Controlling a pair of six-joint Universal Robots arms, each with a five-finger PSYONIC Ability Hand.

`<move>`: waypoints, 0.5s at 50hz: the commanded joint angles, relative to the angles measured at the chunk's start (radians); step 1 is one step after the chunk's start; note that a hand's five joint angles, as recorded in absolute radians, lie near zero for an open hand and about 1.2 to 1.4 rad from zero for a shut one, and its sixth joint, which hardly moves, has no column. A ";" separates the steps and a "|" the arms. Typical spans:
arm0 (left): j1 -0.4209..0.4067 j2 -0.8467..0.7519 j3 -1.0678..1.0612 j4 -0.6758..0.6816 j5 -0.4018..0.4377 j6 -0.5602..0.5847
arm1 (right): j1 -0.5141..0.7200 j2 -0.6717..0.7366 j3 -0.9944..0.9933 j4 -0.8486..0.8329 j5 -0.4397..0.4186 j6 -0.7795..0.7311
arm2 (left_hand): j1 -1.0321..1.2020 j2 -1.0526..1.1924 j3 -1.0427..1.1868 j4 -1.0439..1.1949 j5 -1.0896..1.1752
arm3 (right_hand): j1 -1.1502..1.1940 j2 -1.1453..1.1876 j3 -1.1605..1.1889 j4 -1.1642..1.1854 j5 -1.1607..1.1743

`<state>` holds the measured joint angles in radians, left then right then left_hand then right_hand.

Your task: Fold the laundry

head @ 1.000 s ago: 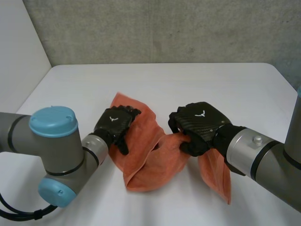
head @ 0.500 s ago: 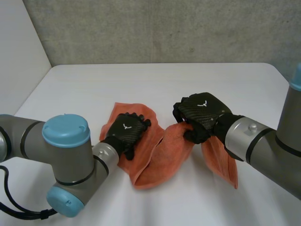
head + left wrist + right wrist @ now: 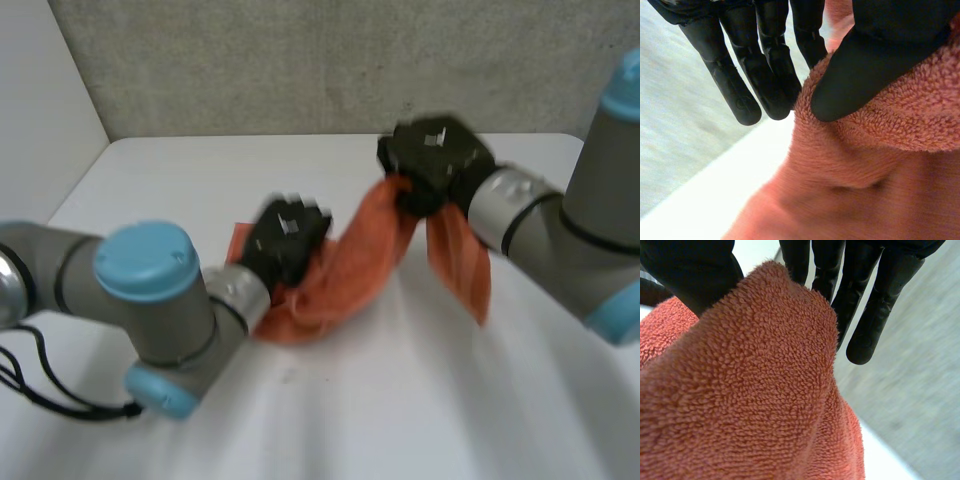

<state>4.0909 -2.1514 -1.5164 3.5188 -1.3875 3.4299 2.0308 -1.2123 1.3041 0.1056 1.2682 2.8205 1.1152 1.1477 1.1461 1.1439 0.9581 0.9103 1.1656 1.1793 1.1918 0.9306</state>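
Head view: right hand [image 3: 435, 160], pinching an edge of the orange towel [image 3: 352, 268] between thumb and fingers, has lifted it mostly off the table [image 3: 400, 400] since a second ago, while left hand [image 3: 285, 238] pinches the lower end, so spreading looks underway.

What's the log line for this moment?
task: fold laundry | left hand: pinches orange towel, low | right hand: pinches towel, raised | towel: spans both hands, low end at table
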 commanded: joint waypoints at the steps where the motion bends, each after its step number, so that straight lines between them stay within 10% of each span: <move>1: 0.051 0.136 0.173 0.166 -0.295 -0.058 | 0.003 0.007 -0.193 -0.285 0.100 -0.001 | 0.281 0.249 0.250 0.252 0.264 | 0.486 0.231 0.217 0.204 0.291; 10: 0.040 0.330 -0.034 0.204 -0.334 -0.173 | 0.006 -0.046 -0.069 -0.448 0.123 0.008 | 0.281 0.249 0.250 0.252 0.264 | 0.486 0.231 0.217 0.204 0.291; 25: -0.047 0.314 -0.393 0.014 -0.344 -0.195 | -0.029 0.223 -0.147 0.173 0.134 -0.102 | 0.281 0.249 0.250 0.252 0.264 | 0.391 0.136 0.122 0.110 0.196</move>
<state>4.0779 -1.7939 -1.8560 3.6573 -1.7285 3.2463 2.0219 -1.1257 1.2063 0.1586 1.3919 2.7774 1.1667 1.2158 1.2148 1.2169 1.0254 0.9103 1.1681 1.1837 1.1943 0.9306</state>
